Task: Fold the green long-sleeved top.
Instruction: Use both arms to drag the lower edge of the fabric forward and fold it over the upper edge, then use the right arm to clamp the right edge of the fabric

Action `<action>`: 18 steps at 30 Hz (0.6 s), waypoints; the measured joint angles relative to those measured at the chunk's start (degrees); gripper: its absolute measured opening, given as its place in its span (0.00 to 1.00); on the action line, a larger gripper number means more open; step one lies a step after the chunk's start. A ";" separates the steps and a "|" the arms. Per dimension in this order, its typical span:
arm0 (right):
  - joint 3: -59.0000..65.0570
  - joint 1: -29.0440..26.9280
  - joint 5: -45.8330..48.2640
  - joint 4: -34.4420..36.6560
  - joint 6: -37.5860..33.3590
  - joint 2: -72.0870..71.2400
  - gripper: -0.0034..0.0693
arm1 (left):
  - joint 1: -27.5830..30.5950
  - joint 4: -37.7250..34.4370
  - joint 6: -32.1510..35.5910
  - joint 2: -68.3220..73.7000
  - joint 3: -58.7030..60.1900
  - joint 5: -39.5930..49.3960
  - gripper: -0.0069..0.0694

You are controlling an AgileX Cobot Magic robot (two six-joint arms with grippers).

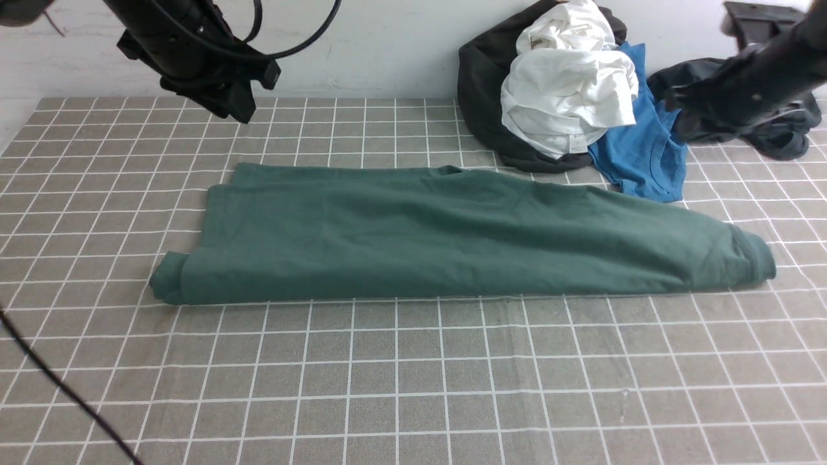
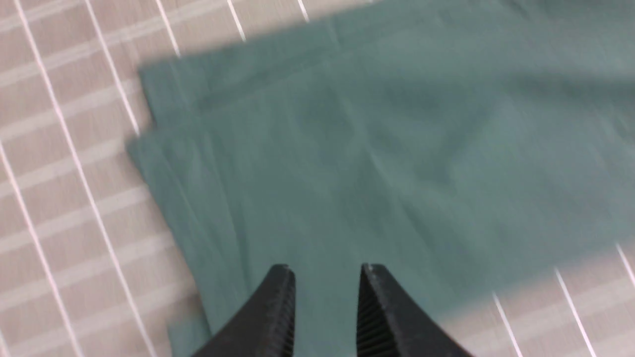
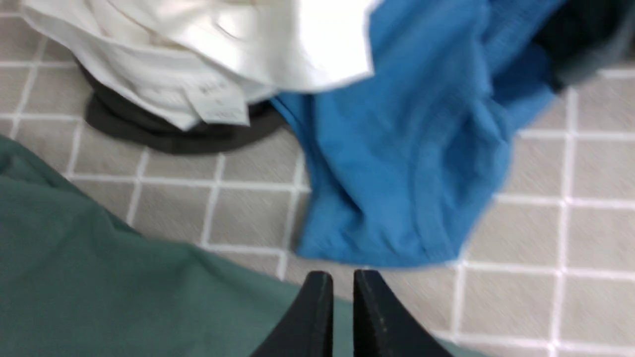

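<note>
The green long-sleeved top [image 1: 452, 239] lies on the checked tablecloth, folded into a long band running left to right, with a rolled end at each side. My left gripper [image 1: 240, 113] hangs above the table's far left, behind the top. In the left wrist view the left gripper [image 2: 327, 270] is open over the green cloth [image 2: 397, 148] with nothing between its fingers. My right gripper [image 1: 685, 123] is blurred at the far right, raised over the clothes pile. In the right wrist view the right gripper [image 3: 342, 275] has its jaws a narrow gap apart and empty, above the top's edge [image 3: 99, 277].
A pile of clothes sits at the back right: a white garment [image 1: 568, 84] on a dark grey one [image 1: 484, 84], a bright blue shirt [image 1: 646, 155] and a dark garment [image 1: 782, 135]. A black cable [image 1: 58, 387] crosses the front left corner.
</note>
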 joint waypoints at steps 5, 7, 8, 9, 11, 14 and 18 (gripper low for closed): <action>2.31 -6.89 11.83 -2.47 1.58 -0.57 0.41 | -0.59 -1.07 0.77 -18.96 24.21 -2.86 0.31; 3.82 -7.65 12.13 -2.83 1.85 -0.57 0.49 | -0.59 -1.07 0.74 -22.93 28.67 -4.09 0.31; 6.18 -8.19 11.94 -3.31 2.34 -0.57 0.61 | -0.59 -1.07 0.80 -28.04 34.45 -5.96 0.31; 6.81 -8.22 11.88 -3.32 2.34 -0.57 0.62 | -0.59 -1.07 0.79 -29.30 35.03 -6.20 0.31; 11.16 -8.20 9.30 -3.72 2.79 -0.57 0.74 | -0.59 -1.01 0.96 -36.95 41.98 -8.27 0.31; 14.25 -7.86 5.90 -3.72 3.07 -0.57 0.77 | -0.59 0.11 1.19 -42.70 46.98 -9.66 0.31; 18.96 -7.02 0.69 -3.72 4.71 -0.57 0.66 | -0.59 5.07 0.92 -52.70 55.50 -10.81 0.31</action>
